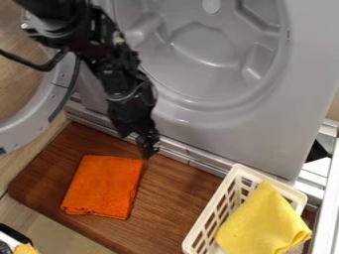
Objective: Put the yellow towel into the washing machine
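Note:
The black gripper [147, 145] hangs over the wooden board, just beyond the upper right corner of the folded orange cloth, in front of the machine's lower edge. The yellow towel [263, 223] lies bunched in a cream plastic basket [210, 214] at the lower right, partly draped over its right rim and well apart from the gripper. The grey washing machine [291, 109] stands behind, its round drum [205, 44] facing the camera with nothing visible inside.
An orange cloth [104, 186] lies flat on the brown wooden board [175, 198]. The machine's round door [49, 101] stands swung out at the left, beside the arm. A white frame edge runs along the far right, and a dark object sits at the lower left corner.

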Controlling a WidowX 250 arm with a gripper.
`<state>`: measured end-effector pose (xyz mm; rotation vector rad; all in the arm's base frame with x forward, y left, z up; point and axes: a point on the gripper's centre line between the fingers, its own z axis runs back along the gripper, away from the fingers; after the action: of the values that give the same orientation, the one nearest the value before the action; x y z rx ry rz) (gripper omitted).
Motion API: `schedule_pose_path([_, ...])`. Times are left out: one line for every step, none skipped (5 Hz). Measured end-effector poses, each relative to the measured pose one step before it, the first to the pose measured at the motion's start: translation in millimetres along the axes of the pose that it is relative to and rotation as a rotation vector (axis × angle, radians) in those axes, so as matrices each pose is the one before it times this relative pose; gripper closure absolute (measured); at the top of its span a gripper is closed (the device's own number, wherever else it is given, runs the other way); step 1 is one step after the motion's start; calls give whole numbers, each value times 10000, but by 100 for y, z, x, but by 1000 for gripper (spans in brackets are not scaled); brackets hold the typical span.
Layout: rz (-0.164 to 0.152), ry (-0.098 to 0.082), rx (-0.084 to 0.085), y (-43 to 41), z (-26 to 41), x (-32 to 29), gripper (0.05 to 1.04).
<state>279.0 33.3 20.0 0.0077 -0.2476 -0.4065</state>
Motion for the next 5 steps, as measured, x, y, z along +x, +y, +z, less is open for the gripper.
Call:
schedule_pose_path([-1107, -144, -99, -2194, 348, 2434, 84])
schedule_pose_path([-1094, -74, -50, -2391, 227, 2021, 84])
schedule_pose_path([-1213, -344, 73, -1856, 709, 2970, 84])
schedule_pose_path([-922, -270, -200, -815, -211, 2427, 84])
schedule_pose_path([-444, -272, -296, -1132, -779, 705, 81])
